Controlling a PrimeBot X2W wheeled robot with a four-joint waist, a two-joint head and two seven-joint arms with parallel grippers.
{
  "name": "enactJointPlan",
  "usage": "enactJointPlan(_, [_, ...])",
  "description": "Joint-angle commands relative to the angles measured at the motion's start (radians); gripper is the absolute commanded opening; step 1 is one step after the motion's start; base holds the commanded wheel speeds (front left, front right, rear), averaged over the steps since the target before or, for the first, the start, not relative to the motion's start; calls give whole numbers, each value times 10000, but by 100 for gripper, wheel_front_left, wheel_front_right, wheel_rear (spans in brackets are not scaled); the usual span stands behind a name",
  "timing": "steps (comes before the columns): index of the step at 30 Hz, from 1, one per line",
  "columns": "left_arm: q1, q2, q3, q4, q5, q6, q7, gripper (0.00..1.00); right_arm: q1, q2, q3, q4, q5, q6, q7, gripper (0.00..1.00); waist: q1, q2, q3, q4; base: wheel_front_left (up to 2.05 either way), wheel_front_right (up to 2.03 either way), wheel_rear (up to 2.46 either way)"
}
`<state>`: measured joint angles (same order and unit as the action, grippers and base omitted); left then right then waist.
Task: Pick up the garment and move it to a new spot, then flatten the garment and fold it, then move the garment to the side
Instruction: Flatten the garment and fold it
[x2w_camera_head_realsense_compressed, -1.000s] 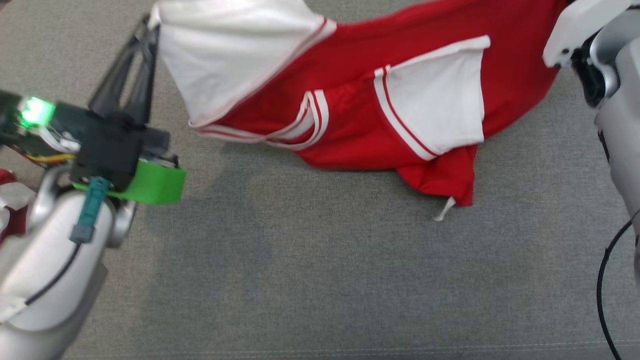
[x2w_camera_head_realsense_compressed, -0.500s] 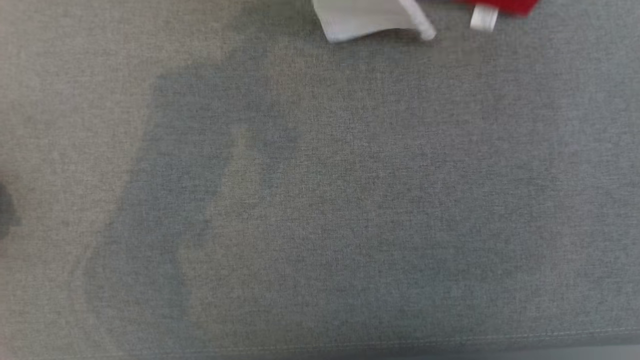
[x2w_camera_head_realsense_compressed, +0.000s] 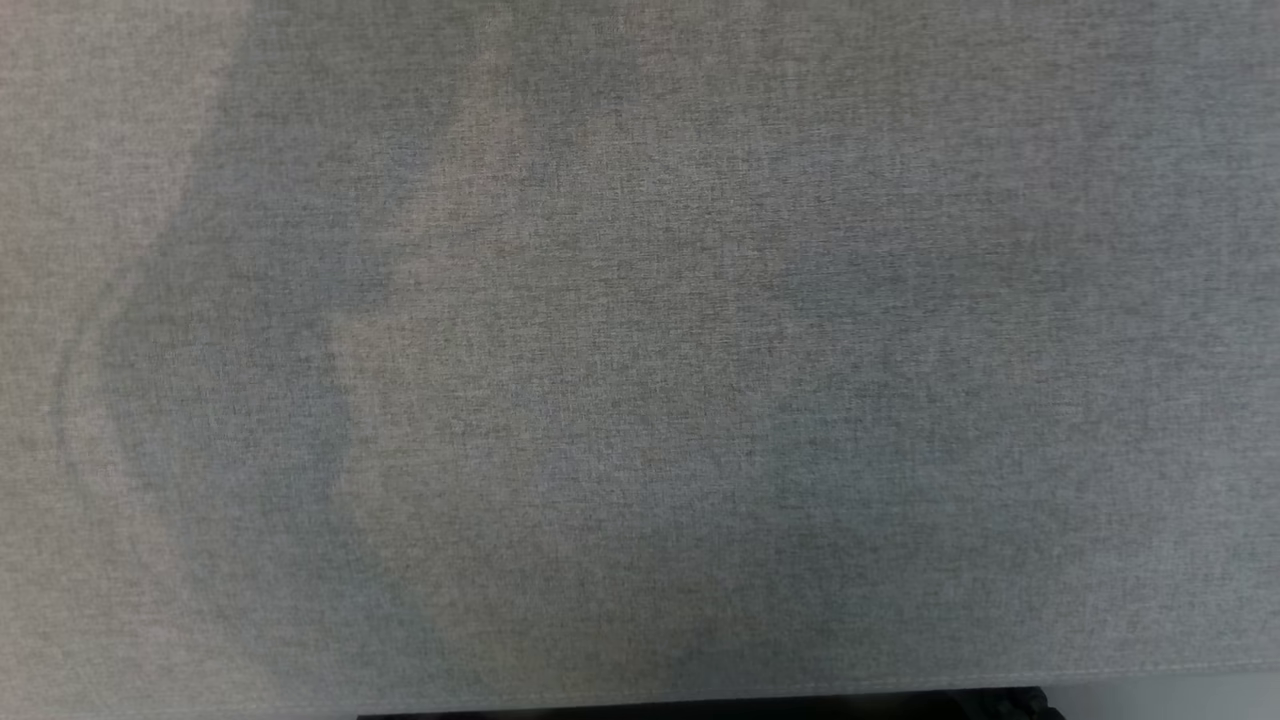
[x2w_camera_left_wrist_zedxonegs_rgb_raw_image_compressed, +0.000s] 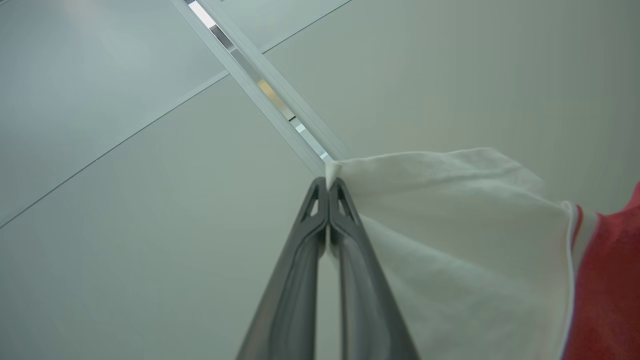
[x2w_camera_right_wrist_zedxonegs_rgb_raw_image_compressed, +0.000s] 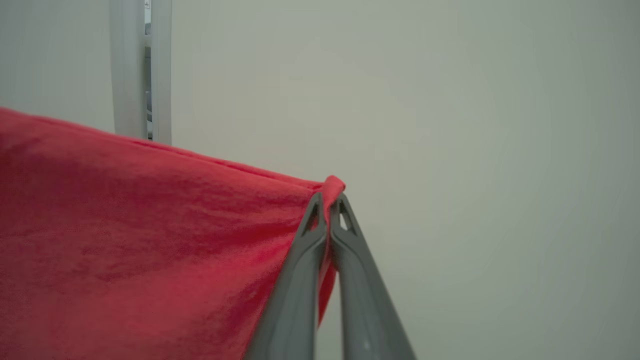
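Observation:
The garment is red with white sleeves, and both grippers hold it up in the air. In the left wrist view, my left gripper (x2w_camera_left_wrist_zedxonegs_rgb_raw_image_compressed: 328, 186) is shut on the corner of a white sleeve (x2w_camera_left_wrist_zedxonegs_rgb_raw_image_compressed: 450, 240), which drapes right toward the red body (x2w_camera_left_wrist_zedxonegs_rgb_raw_image_compressed: 607, 290). In the right wrist view, my right gripper (x2w_camera_right_wrist_zedxonegs_rgb_raw_image_compressed: 330, 200) is shut on a corner of the garment's red cloth (x2w_camera_right_wrist_zedxonegs_rgb_raw_image_compressed: 140, 240), which hangs to the left. Both wrist cameras point upward at pale panels.
The head view looks down on a grey fabric surface (x2w_camera_head_realsense_compressed: 640, 350) crossed by soft shadows. Its front edge (x2w_camera_head_realsense_compressed: 900, 685) runs along the bottom, with a dark strip (x2w_camera_head_realsense_compressed: 700, 712) beneath. A metal rail (x2w_camera_left_wrist_zedxonegs_rgb_raw_image_compressed: 260, 85) crosses the pale panels overhead.
The grippers have lifted the garment higher, so the garment and both arms have left the head view. A second ago the left gripper held the white sleeve above the surface.

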<state>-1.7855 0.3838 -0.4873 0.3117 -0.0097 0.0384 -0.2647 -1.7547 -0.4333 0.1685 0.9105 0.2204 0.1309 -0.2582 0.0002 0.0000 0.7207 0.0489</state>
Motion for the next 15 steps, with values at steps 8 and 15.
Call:
enactJointPlan(8, [4657,193,943,-2819,-1660,-8,8,0,3702,-663,-50,-2286,1410,-2,-69,0,-2,0,-683,619,0,0,0])
enactJointPlan(15, [9797,14,1660,-4494,-3094,-682,5,0,7600,-787,-955,-4377,2392,-2,-71,0,-2,0,-2290,490,0,0,0])
